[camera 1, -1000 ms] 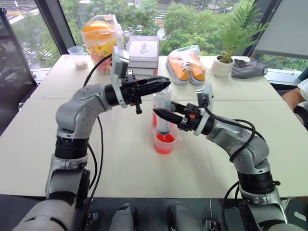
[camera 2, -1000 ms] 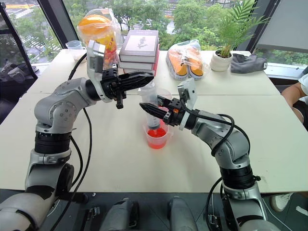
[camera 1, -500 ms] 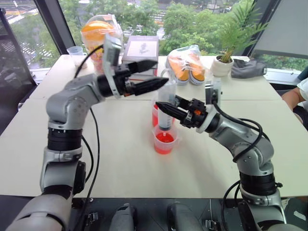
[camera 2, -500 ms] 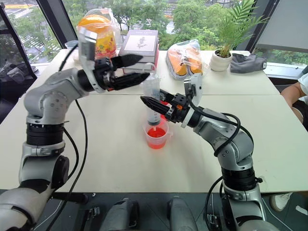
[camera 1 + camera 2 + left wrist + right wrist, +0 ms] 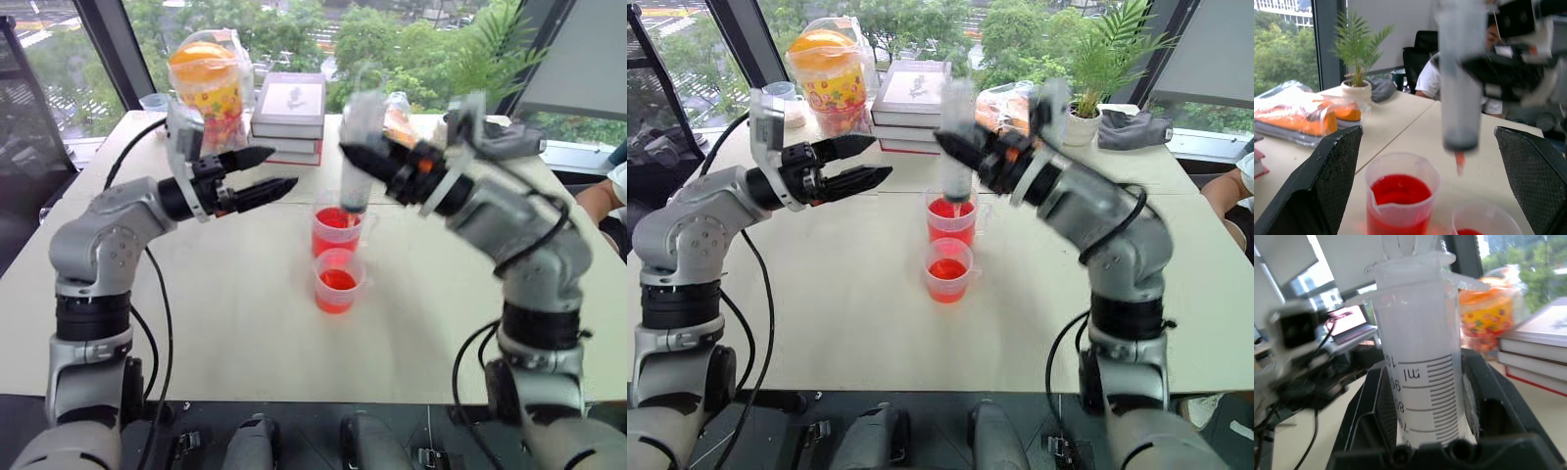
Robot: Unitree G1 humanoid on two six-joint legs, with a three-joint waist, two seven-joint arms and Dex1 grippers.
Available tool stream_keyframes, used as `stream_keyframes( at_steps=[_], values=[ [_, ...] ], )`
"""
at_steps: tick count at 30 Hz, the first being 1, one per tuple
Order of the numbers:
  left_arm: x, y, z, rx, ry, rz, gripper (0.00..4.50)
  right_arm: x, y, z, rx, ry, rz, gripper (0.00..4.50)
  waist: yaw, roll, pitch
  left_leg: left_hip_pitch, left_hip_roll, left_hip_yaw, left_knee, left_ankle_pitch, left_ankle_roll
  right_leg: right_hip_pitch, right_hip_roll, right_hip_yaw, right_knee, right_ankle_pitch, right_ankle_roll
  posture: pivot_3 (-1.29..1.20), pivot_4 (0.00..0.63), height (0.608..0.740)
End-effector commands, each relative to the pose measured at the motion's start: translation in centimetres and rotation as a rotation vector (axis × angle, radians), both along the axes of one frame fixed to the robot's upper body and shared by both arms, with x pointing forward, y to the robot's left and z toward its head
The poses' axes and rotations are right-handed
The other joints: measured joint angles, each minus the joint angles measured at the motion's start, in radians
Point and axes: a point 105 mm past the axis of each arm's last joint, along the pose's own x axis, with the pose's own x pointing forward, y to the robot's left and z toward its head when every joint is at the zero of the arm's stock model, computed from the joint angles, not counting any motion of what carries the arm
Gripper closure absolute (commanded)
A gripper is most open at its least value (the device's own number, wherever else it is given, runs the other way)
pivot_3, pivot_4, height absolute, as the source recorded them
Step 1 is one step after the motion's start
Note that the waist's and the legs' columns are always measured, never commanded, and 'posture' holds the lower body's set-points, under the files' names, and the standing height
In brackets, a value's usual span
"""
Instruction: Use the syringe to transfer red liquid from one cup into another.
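Note:
My right gripper [image 5: 359, 157] is shut on the syringe [image 5: 357, 147] and holds it upright in the air. Its orange-red tip [image 5: 1459, 162] hangs just above the larger cup [image 5: 338, 233], which holds red liquid [image 5: 1399, 189]. The clear barrel [image 5: 1420, 382] shows no red and sits between the right fingers. The smaller cup [image 5: 336, 280] stands just in front of the larger one, with red liquid filling about half of it. Off to the left of both cups, my left gripper [image 5: 284, 166] is open and empty, pointing toward the syringe.
At the table's far side are a stack of books [image 5: 290, 106], a jar of orange snacks [image 5: 206, 80], a small clear cup [image 5: 157, 110], a potted plant [image 5: 1084, 119] and a grey cloth [image 5: 1131, 127]. A person [image 5: 613, 194] sits at the right edge.
My left gripper opened, let go of the plunger's top and drew away to the left. My right arm lifted the syringe out of the smaller cup and carried it up over the larger cup.

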Motion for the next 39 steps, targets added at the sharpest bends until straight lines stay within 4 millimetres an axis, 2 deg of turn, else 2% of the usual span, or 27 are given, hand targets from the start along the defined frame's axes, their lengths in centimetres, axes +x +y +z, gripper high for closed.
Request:
stream_keyframes(
  at_steps=[1, 4, 9, 16, 21, 22, 26, 27, 31, 33, 35, 39],
  values=[
    [-1.2, -0.3, 0.2, 0.011, -0.042, -0.014, 0.05, 2.7, -4.3, 0.6, -0.066, 0.174, -0.207, 3.03, 0.001, 0.000, 0.000, 0.000, 0.000, 0.000, 0.000, 0.000, 0.000, 0.000, 0.000, 0.000, 0.000, 0.000, 0.000, 0.00, 0.150, 0.740],
    [-1.4, -0.5, -0.7, 0.026, -0.032, -0.009, 0.05, 4.4, -7.5, -3.0, -0.286, 0.399, -0.359, 3.03, 0.001, 0.000, 0.000, -0.001, 0.000, 0.001, -0.002, 0.000, 0.000, 0.000, -0.001, 0.000, -0.002, -0.002, -0.003, 0.00, 0.150, 0.740],
    [-1.5, -0.5, -1.1, 0.027, -0.030, 0.005, 0.05, 5.6, -11.7, -8.0, -0.429, 0.669, -0.491, 3.03, -0.007, 0.000, 0.000, -0.001, 0.000, 0.002, -0.003, -0.001, 0.001, -0.002, 0.000, 0.001, -0.003, -0.001, -0.003, 0.00, 0.150, 0.740],
    [-1.8, -0.3, -1.6, 0.032, -0.027, 0.036, 0.05, 6.4, -14.3, -14.0, -0.501, 0.923, -0.579, 3.03, -0.008, 0.000, 0.000, -0.001, 0.000, 0.002, -0.003, -0.001, 0.001, -0.003, 0.001, 0.001, -0.002, 0.000, 0.000, 0.00, 0.150, 0.740],
    [-2.0, -0.2, -1.9, 0.042, -0.021, 0.047, 0.05, 6.7, -15.0, -16.2, -0.519, 0.964, -0.592, 3.03, -0.006, 0.000, 0.000, -0.001, 0.000, 0.002, -0.003, -0.001, 0.001, -0.002, 0.001, 0.001, -0.002, 0.000, 0.000, 0.00, 0.150, 0.740],
    [-2.1, -0.2, -2.0, 0.043, -0.018, 0.050, 0.01, 6.7, -15.2, -16.5, -0.513, 0.972, -0.594, 2.56, -0.004, 0.000, 0.000, -0.001, 0.000, 0.002, -0.003, -0.001, 0.001, -0.002, 0.001, 0.001, -0.002, 0.000, 0.000, 0.00, 0.150, 0.740],
    [-2.2, 0.1, -2.3, 0.057, -0.009, 0.061, 0.00, 6.9, -15.3, -16.1, -0.470, 0.962, -0.573, 0.67, -0.004, 0.000, 0.000, -0.001, -0.001, 0.002, -0.002, -0.001, 0.001, -0.002, 0.000, 0.001, -0.003, 0.000, 0.000, 0.00, 0.150, 0.740],
    [-2.3, 0.2, -2.4, 0.060, -0.008, 0.062, 0.00, 6.9, -15.2, -15.7, -0.466, 0.953, -0.566, 0.04, -0.005, 0.000, 0.000, -0.001, -0.001, 0.002, -0.002, -0.001, 0.001, -0.001, 0.000, 0.001, -0.002, 0.000, 0.000, 0.00, 0.150, 0.740],
    [-2.4, 0.5, -2.5, 0.075, -0.005, 0.071, 0.00, 6.8, -14.7, -12.5, -0.500, 0.818, -0.495, 0.01, -0.005, 0.001, 0.001, -0.001, -0.001, 0.002, -0.002, -0.001, 0.001, -0.002, 0.000, 0.001, -0.002, 0.000, 0.000, 0.00, 0.150, 0.740],
    [-2.5, 0.9, -2.7, 0.092, -0.002, 0.079, 0.00, 6.0, -14.2, -10.0, -0.537, 0.671, -0.432, 0.01, -0.004, 0.001, 0.001, -0.001, 0.000, 0.002, -0.003, -0.001, 0.001, -0.003, 0.000, 0.001, -0.002, 0.000, 0.000, 0.00, 0.150, 0.740],
    [-2.6, 1.2, -2.8, 0.104, 0.000, 0.087, 0.00, 4.4, -13.2, -7.6, -0.556, 0.527, -0.343, 0.01, -0.001, 0.001, 0.001, -0.001, 0.000, 0.001, -0.003, -0.001, 0.001, -0.003, 0.000, 0.001, -0.002, 0.000, 0.000, 0.00, 0.150, 0.740],
    [-2.7, 1.8, -3.0, 0.127, 0.006, 0.105, 0.00, 0.2, -11.1, -5.0, -0.528, 0.376, -0.158, 0.01, 0.001, 0.001, 0.001, -0.001, 0.000, 0.001, -0.004, -0.001, 0.001, -0.002, 0.000, 0.000, -0.003, -0.001, 0.001, 0.00, 0.150, 0.740]
  ],
)
